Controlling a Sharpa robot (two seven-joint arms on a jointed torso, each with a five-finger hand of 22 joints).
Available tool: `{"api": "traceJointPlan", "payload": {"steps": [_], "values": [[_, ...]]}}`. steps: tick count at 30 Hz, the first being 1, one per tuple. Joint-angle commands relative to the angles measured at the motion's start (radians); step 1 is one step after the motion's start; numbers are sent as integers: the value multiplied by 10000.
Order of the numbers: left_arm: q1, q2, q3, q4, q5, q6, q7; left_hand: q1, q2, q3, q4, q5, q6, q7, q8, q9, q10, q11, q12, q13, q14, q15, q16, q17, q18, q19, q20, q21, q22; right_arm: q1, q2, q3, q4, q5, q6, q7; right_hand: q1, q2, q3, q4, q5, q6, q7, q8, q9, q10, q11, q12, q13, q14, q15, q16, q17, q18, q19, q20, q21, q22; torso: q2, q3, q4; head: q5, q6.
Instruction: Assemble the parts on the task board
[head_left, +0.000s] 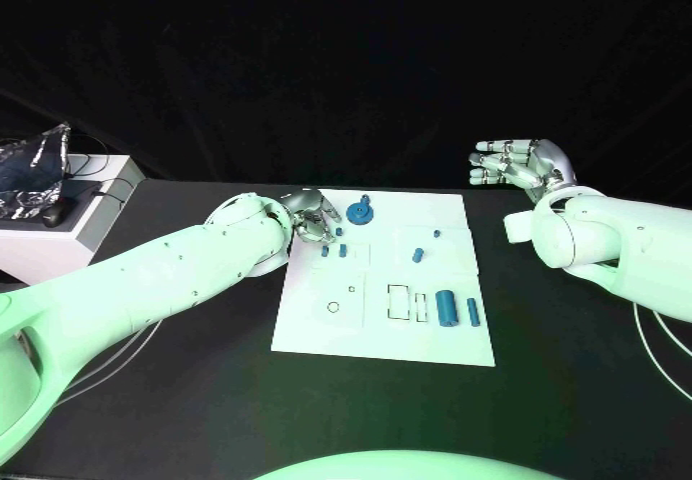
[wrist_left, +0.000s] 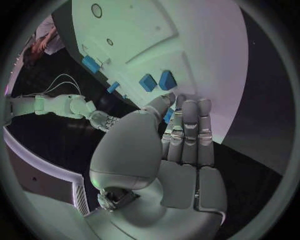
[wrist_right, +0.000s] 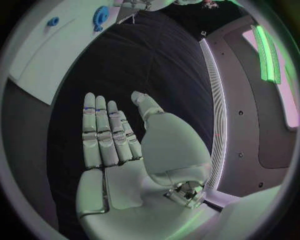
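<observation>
Silver, the left robot hand (head_left: 306, 217) reaches over the task board's (head_left: 378, 340) ten-o'clock corner, fingers extended together, holding nothing, beside small blue parts (head_left: 343, 249). The right robot hand (head_left: 522, 162) hovers flat and empty over the black bench (head_left: 577, 350) at two o'clock.

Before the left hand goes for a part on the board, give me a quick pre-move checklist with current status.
1. Left hand over the task board, far left corner: ok.
2. Left hand holding nothing: ok; its fingers lie straight and close over small blue parts in the left wrist view.
3. Right hand off the board, over bare table, fingers apart, holding nothing: ok.
4. Blue gear close beside the left hand, could be knocked: not ok.
5. Two blue cylinders lying on the board's right side, untouched: ok.
</observation>
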Motion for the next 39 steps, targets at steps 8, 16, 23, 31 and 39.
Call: {"api": "traceJointPlan", "payload": {"steps": [8,16,23,31,39], "values": [[-2,-272,178,-77,606,-605,272,257,68,-3,-47,-40,1660,137,104,85,67,-84,185,52,45,-110,34,49,138,118,-35,-87,159,3,-57,6,-7,-634,-99,-194,20,16,6,-54,13,50,-6,-47,-6,-48,-1,-59,-2,-9,-43,-32,-15,3,-29,-6,54,-1,-23,-8,3,-11,67],[-6,-625,460,-287,2726,-1466,1115,163,118,92,-43,-27,2218,355,195,118,-128,27,221,42,-85,-39,-173,-1,102,-15,-63,-109,155,2,-155,6,75,-2773,104,-1148,711,-161,320,-898,-911,1942,-419,96,87,998,-496,32,13,2435,-934,361,162,106,1295,-878,1560,787,-16,-3,-23,-94,165],[-29,-1364,648,227,6429,-1371,2379,-359,186,-287,521,-17,2453,345,231,102,-701,211,229,-8,-665,188,-1840,-805,-110,-611,198,-1409,-694,-15,-248,6,252,-5545,682,-2073,667,-150,554,-1411,-899,2348,-556,89,78,1669,-867,-25,34,3947,-1789,4937,2682,-31,2316,-1952,5149,3157,-68,-15,0,-435,229],[-409,-2579,853,1703,9584,-815,3527,-300,276,-1223,934,-21,2715,388,300,126,-512,155,583,11,-367,169,-2857,-1157,-239,-112,219,-2591,-1835,-163,-225,3,560,-10089,1135,-3848,90,-311,1004,-1537,-1228,2578,-653,-2,73,1917,-977,-78,20,3478,-1840,7825,4750,-6,1970,-1945,9015,7612,-180,-62,-33,-765,250],[-1129,-3541,1315,3246,10627,-498,4037,-74,376,-1539,999,1,2619,492,162,106,-435,151,453,-27,138,93,-2923,-962,-145,516,84,-2549,-1897,-331,30,-2,871,-12960,1254,-5643,81,-780,1964,-1185,-1764,2475,-645,37,84,1708,-918,-48,26,3395,-1770,8603,5097,3,2327,-1877,9671,8919,-218,-130,-24,-998,271]]}}
